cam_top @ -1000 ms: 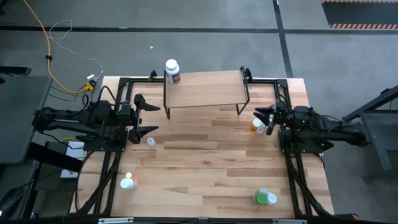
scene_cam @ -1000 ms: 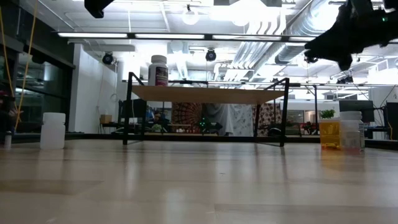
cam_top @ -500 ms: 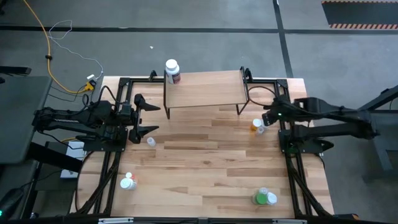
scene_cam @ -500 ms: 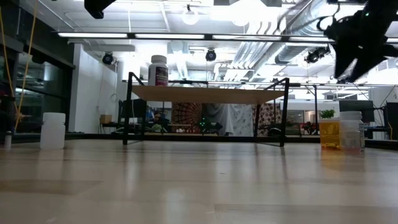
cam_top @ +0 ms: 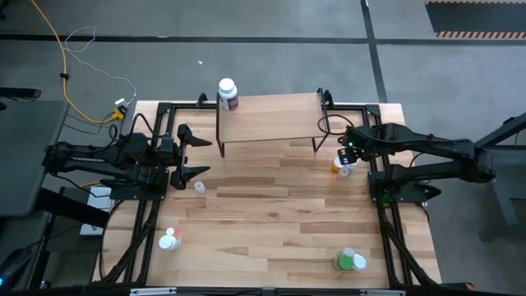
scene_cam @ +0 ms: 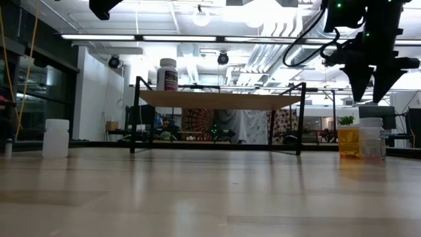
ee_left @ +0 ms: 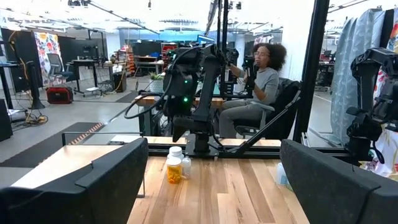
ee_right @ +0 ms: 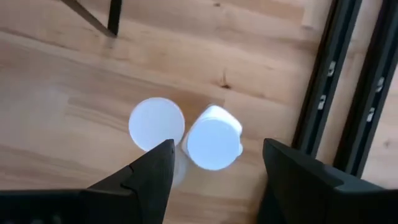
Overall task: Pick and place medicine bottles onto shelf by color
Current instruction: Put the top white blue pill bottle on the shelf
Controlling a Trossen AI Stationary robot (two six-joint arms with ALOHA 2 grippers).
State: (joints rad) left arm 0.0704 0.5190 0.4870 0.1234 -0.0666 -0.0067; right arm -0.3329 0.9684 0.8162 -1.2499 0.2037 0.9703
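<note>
The right gripper hangs pointing down over two bottles that stand touching near the shelf's right legs – an orange bottle and a small white bottle just beside it. From the right wrist view both white caps show from above, one partly behind a finger and the other lying in the gap between the two dark fingers; the jaws stand partly open and hold nothing. In the low view this gripper is above the pair, clear of their caps. The left gripper waits at the bench's left side, jaws spread wide and empty, with a tiny white bottle near it on the bench. The shelf stands at the far middle of the bench, and a white bottle with a dark label stands at its back left corner. A red-and-white bottle lies near the bench's front left, and a green bottle with another white cap touching it sits at the front right. In the left wrist view a seated person shows in the room beyond the bench.
</note>
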